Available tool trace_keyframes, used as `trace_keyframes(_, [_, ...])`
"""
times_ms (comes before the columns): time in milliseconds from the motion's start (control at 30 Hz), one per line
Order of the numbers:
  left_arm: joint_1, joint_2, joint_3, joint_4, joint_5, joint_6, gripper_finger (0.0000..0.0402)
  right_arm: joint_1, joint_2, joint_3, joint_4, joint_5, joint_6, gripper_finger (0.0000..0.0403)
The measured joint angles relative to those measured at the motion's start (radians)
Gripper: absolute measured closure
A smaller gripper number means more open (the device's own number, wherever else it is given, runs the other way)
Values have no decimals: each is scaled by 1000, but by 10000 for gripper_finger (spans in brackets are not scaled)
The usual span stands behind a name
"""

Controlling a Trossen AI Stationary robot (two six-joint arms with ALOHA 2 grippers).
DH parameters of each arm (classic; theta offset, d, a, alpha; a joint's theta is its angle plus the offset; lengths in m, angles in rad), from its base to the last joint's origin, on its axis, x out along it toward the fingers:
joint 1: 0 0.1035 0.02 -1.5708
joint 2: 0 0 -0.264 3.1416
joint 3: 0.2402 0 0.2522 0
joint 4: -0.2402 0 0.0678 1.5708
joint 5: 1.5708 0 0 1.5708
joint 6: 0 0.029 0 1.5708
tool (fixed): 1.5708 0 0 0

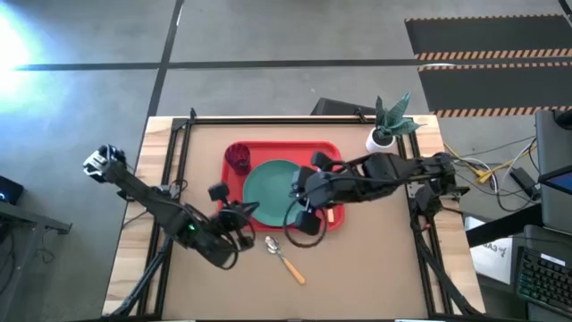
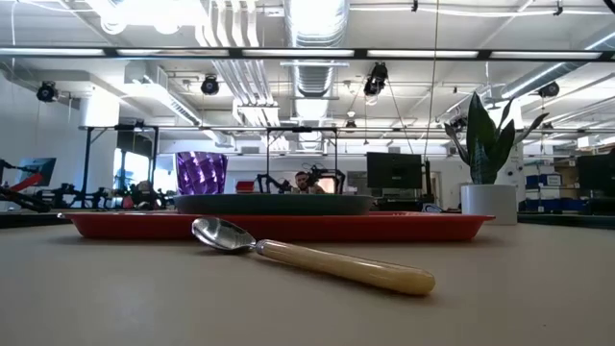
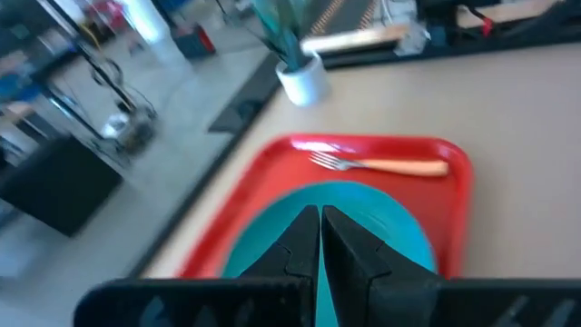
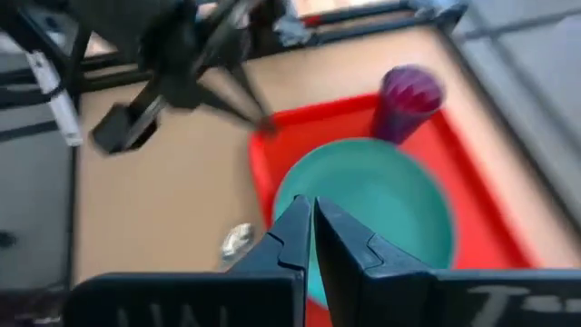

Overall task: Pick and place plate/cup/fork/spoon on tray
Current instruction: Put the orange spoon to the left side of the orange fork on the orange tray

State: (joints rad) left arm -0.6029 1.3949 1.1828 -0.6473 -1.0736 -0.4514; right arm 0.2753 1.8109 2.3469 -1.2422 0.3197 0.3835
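The red tray point(image 1: 332, 152) lies mid-table. On it rest the teal plate point(image 1: 271, 183), the purple cup point(image 1: 238, 157) upright at its far left corner, and the fork point(image 3: 381, 164) along its right side. The spoon point(image 1: 286, 258) lies on the bare table in front of the tray, bowl toward it. My left gripper point(image 1: 247, 211) hangs shut in the air off the tray's near left corner, pointing across the plate point(image 3: 381, 227). My right gripper point(image 1: 298, 190) hovers shut above the plate's right part point(image 4: 381, 200), and its arm hides the fork in the high view.
A small white pot with a green plant point(image 1: 386, 131) stands at the table's far right corner. Black frame rails run along the table's left, far and right edges. Plain tan tabletop stretches along the near edge around the spoon.
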Motion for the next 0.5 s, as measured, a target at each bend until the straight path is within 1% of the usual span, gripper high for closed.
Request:
trace_keyframes(100, [0, -61, -5, -1, -43, 77, 402, 2, 30, 0, -44, -52, 82, 383])
trace_keyframes(200, [0, -126, -8, -10, -70, 143, 402, 12, 81, -2, -125, -108, 163, 364])
trace_keyframes(367, [0, -219, -9, -87, -86, 178, 402, 24, 180, -2, -267, -159, 281, 311])
trace_keyframes(500, [0, -281, -18, -148, -86, 176, 402, 34, 247, -2, -258, -233, 336, 266])
